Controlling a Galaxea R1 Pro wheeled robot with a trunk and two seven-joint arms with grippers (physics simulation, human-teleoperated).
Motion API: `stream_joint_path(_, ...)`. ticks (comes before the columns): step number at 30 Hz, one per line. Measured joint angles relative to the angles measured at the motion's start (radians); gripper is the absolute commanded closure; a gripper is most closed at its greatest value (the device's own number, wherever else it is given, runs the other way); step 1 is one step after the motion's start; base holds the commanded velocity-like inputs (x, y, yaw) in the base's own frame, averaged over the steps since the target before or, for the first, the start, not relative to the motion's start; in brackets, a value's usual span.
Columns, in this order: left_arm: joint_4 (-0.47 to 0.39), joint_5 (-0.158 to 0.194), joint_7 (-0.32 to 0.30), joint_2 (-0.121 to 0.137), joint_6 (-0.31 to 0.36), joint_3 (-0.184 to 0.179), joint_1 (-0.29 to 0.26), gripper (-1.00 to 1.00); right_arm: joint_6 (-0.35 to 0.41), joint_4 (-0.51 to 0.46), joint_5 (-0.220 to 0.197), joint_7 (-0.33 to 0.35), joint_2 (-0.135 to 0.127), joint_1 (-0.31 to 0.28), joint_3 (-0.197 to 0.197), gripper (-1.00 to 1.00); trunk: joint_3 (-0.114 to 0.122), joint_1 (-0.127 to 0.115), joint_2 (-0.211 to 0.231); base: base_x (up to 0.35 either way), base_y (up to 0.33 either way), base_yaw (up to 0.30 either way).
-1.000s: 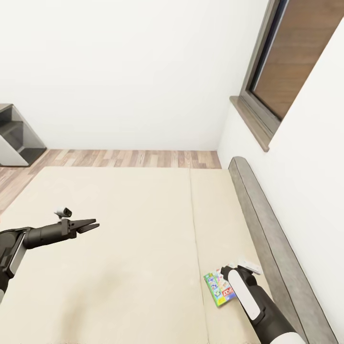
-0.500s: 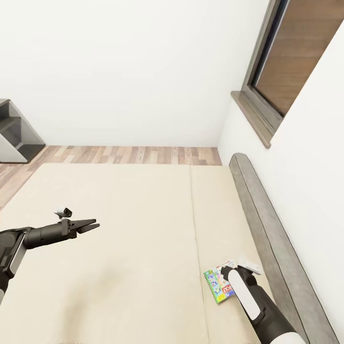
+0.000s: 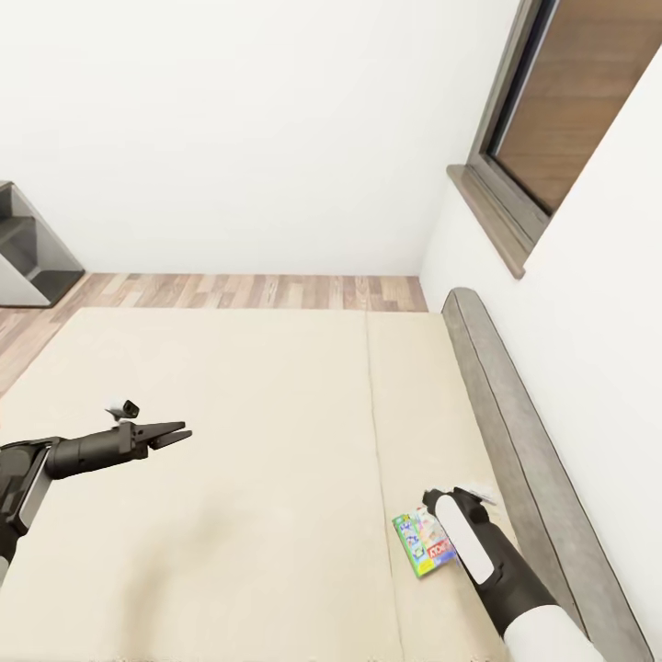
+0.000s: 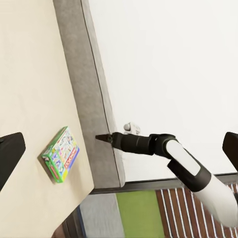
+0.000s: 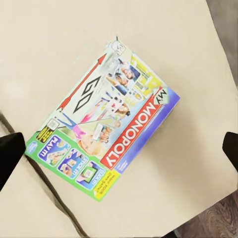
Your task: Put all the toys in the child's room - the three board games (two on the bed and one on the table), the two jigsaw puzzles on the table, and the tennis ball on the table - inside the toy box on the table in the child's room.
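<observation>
On the beige mattress of the bed (image 3: 239,414), close to its grey headboard (image 3: 529,432), lies a board game box (image 3: 423,544) printed MY MONOPOLY, flat on its back with the lid face up; its white, green and blue artwork, red stripe and GO arrow are clear in the right wrist view (image 5: 106,141). From the left wrist view the same box (image 4: 60,154) sits near the mattress edge beside the headboard (image 4: 94,94). Over it hangs the right gripper (image 4: 104,137), its fingers wide open; it is above the box, not touching it, and the forearm hides part of the box in the head view. Further out over the bare mattress, the left gripper (image 3: 175,434) points toward the headboard with its jaws wide open, holding nothing. Beyond the bed are wood-plank floor (image 3: 248,291), white wall and a grey-framed window (image 3: 515,184)
</observation>
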Motion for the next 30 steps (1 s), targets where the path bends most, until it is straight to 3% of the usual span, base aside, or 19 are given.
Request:
stream_joint_path(7,0.000,-0.001,0.000,-0.004,0.001,0.000,0.000,-1.00,0.122,0.116,-0.003,0.004,-0.001,-0.186,-0.004,-1.00,-0.011,0.000,0.000,0.000,0.000,0.000)
stream_joint_path(15,0.000,-0.002,0.000,-0.005,0.000,0.000,0.000,-1.00,0.152,0.317,-0.002,0.006,-0.001,-0.367,-0.005,-1.00,-0.025,0.000,0.000,0.000,0.000,0.000)
stream_joint_path(22,0.000,-0.002,0.000,-0.004,0.001,0.000,0.000,-1.00,0.155,0.384,-0.001,0.008,-0.003,-0.422,-0.006,-1.00,-0.036,0.000,0.000,0.000,0.000,0.000)
stream_joint_path(30,0.000,-0.001,0.000,-0.004,0.001,-0.002,0.000,-1.00,0.158,0.390,-0.001,0.009,-0.004,-0.430,-0.006,-1.00,-0.050,0.000,0.000,0.000,0.000,0.000)
